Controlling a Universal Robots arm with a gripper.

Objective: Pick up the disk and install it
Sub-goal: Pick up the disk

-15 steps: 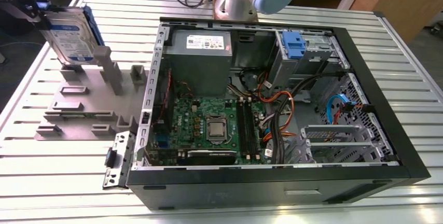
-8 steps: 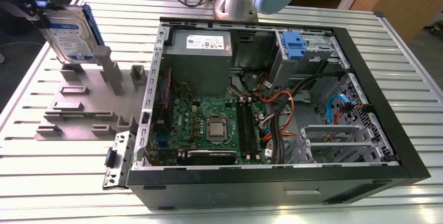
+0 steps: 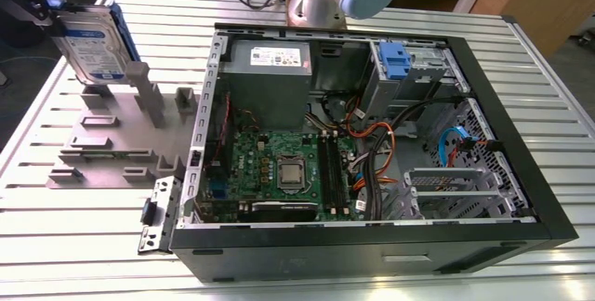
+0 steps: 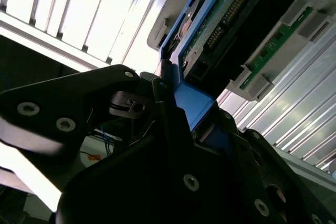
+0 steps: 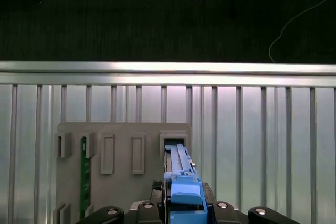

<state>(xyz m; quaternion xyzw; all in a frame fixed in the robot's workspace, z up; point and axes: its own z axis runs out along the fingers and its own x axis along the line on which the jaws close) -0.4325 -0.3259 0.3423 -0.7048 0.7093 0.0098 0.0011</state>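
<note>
Black gripper [image 3: 54, 17] clamped on flat silver-grey blue-railed metal disk [image 3: 93, 47] (held upright), over grey slotted plastic holder [image 3: 102, 155], at the exterior view's left

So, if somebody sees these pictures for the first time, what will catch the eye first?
First comes the big open computer case in the middle of the exterior view, with its green board and orange cables laid bare. Next, at that view's upper left, the hand is shut on the disk, which stands upright over a grey slotted holder.
</note>
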